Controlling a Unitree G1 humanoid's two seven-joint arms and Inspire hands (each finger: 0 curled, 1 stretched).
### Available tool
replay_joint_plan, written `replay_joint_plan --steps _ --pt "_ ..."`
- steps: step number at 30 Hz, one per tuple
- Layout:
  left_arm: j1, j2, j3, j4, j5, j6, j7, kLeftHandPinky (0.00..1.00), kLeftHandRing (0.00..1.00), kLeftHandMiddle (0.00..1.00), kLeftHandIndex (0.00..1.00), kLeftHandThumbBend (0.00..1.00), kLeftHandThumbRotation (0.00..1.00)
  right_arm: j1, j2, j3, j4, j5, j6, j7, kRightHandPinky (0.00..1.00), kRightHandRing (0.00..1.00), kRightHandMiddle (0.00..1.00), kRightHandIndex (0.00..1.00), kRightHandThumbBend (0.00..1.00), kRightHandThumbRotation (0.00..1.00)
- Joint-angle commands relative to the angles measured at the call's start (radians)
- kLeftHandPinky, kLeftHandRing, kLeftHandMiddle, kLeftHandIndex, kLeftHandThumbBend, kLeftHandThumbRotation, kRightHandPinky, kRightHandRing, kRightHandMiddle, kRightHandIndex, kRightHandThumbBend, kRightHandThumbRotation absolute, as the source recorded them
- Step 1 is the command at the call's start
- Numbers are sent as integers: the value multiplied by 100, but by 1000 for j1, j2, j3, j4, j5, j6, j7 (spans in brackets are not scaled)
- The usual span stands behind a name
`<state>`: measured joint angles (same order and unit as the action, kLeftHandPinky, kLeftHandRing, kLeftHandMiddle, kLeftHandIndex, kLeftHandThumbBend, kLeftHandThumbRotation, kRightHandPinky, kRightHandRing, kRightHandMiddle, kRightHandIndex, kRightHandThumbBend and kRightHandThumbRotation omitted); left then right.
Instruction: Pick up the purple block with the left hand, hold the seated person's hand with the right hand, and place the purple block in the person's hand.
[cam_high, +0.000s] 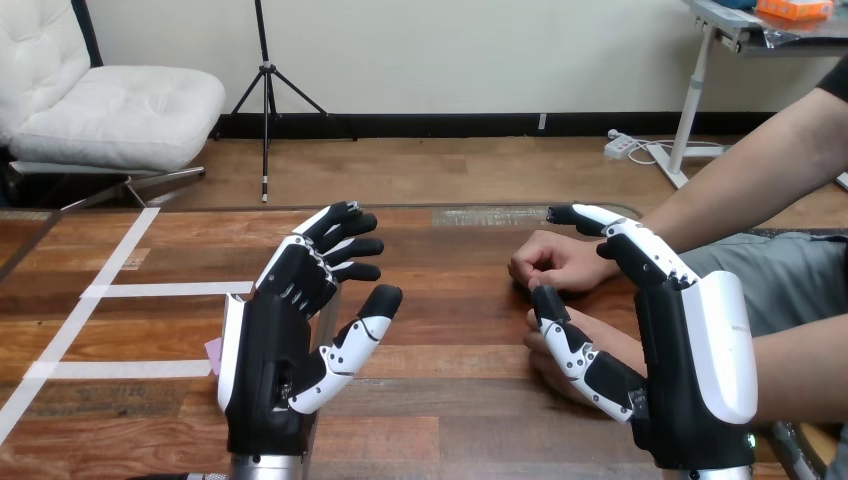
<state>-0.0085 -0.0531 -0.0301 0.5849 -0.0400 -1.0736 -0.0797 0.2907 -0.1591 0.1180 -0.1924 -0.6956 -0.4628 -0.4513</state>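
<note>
The left hand's fingers (345, 245) are extending forward and spreading slightly, released, with the thumb angling out to the view's right. They are gripping nothing. The left hand (265, 370) is hovering upright over the table (450, 420), its palm facing the view's centre.

The block (213, 352) is showing as a small pale purple sliver at the outer edge of the left hand's white shell, at palm height. The hand is covering most of it, so its shape cannot be told. It is lying on the table on the side of the hand away from the thumb, near the wrist end. It is well apart from the fingertips and is not between the fingers and the thumb.

The right hand's fingers (620, 230) are reaching forward nearly straight, also released. The right hand (690, 380) is standing upright, its palm facing the view's centre and its thumb pointing up and to the view's left.

The person's upper hand (560, 262) is resting loosely curled on the table, just beside the right hand's fingers. The person's lower hand (540, 362) is lying behind the right thumb; contact between the two cannot be told, and nothing is curling round it.

White tape (100, 290) is running in strips across the table's left part.
</note>
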Motion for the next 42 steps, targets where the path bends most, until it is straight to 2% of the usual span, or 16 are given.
replay_joint_plan --steps 1,42 --pt "-34 -29 -11 -36 4 -19 1 60 69 74 76 57 32 -34 6 -11 -43 9 -8 -6 67 75 77 73 37 0" --pt "-37 -26 -11 -44 -7 -5 -7 59 69 74 76 58 32 -44 4 -14 -40 14 -7 -7 67 75 77 73 36 0"
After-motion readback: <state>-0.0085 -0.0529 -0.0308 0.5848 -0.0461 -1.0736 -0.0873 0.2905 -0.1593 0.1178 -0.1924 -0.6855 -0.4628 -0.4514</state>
